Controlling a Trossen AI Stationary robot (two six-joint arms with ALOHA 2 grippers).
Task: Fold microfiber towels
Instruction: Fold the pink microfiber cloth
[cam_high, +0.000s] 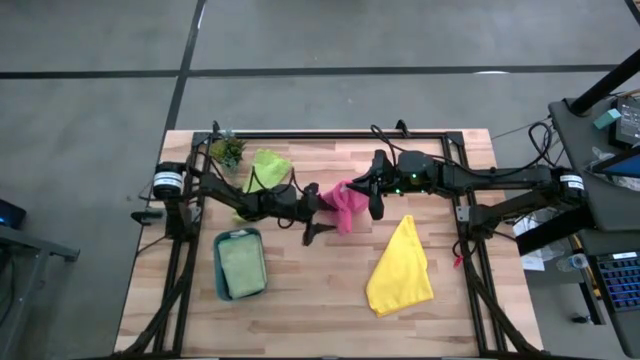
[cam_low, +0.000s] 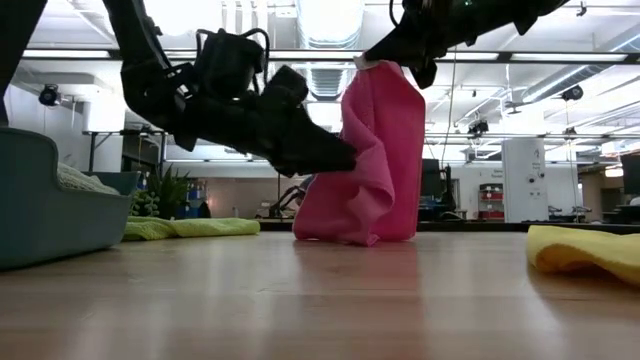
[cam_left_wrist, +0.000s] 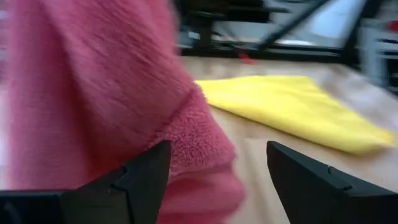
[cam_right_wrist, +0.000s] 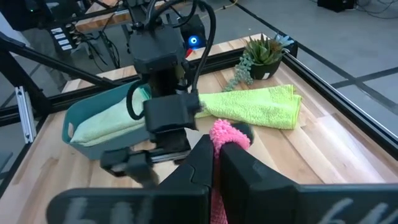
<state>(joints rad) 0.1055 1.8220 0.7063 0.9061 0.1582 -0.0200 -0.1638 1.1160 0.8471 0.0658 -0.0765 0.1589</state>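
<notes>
pink towel (cam_low: 368, 160) hangs limp at table centre, its top corner pinched by the right gripper (cam_right_wrist: 216, 155); soft and light, it drapes. left gripper (cam_left_wrist: 214, 180), fingers apart, suits a lower hanging edge.

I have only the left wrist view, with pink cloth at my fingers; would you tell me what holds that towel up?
Observer: The right gripper is shut on the pink towel's top; its lower end rests on the table.
Operator: Thanks. Is my gripper off the table?
Observer: Yes, the left gripper is open, above the wood, at the towel's side.
Operator: Is any towel put away?
Observer: A pale green towel lies in the tray.
</notes>
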